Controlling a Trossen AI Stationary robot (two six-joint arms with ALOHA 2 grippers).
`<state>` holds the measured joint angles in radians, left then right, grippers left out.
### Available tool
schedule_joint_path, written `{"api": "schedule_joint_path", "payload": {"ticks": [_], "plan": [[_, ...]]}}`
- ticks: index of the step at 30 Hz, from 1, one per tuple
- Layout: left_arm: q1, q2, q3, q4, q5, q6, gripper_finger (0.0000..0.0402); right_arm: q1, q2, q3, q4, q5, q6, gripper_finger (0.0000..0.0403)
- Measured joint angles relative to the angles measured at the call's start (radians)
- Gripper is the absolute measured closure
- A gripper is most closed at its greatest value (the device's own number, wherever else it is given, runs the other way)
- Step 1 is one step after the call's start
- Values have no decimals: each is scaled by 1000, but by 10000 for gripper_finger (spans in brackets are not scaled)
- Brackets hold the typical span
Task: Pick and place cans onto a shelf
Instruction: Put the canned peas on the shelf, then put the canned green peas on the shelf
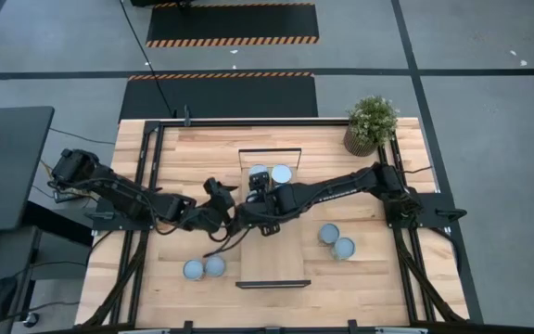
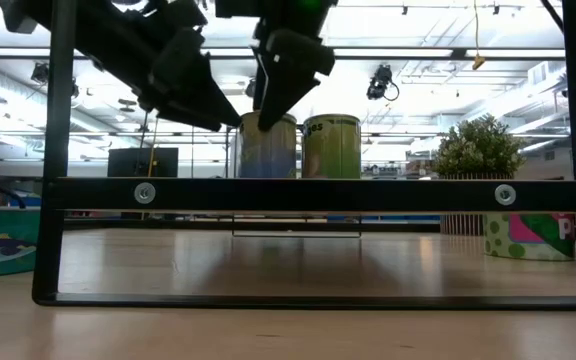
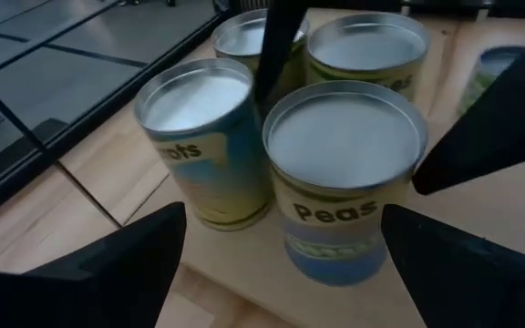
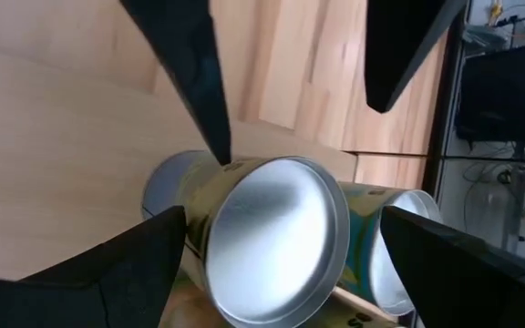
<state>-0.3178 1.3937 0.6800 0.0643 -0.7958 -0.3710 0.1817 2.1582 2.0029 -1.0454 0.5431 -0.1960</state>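
The shelf point(image 1: 273, 261) lies down the middle of the table. Several cans stand close together at its far end; two point(image 1: 260, 173) point(image 1: 281, 173) show from above, and the nearer ones are under the arms. My left gripper point(image 3: 285, 273) is open at their near-left side, its fingers wide apart before a can labelled Peas point(image 3: 344, 146). My right gripper point(image 4: 281, 273) is open and slants down from the right, with a can's silvery top point(image 4: 276, 241) between its fingers. The two grippers face each other across this cluster.
Two cans point(image 1: 203, 268) stand on the table left of the shelf and two point(image 1: 336, 240) stand to its right. A potted plant point(image 1: 371, 123) sits at the far right corner. Black frame rails point(image 1: 143, 186) run along both sides of the table.
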Motion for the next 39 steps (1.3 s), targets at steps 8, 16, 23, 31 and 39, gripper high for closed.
{"api": "schedule_joint_path", "payload": {"ticks": [8,16,23,31,39], "plan": [[-3,0,0,4,18,16,26,-34,0,2,-8,3,-2,28],[-140,0,0,-7,56,40,26,67,-44,9,-71,-6,77,28],[-217,-37,2,-48,155,-91,26,188,-137,9,-214,-11,266,28],[-222,-50,3,-57,198,-116,26,263,-195,10,-317,-7,433,28],[-222,-50,2,-65,198,-141,26,349,-201,-10,-335,72,565,28]]}}
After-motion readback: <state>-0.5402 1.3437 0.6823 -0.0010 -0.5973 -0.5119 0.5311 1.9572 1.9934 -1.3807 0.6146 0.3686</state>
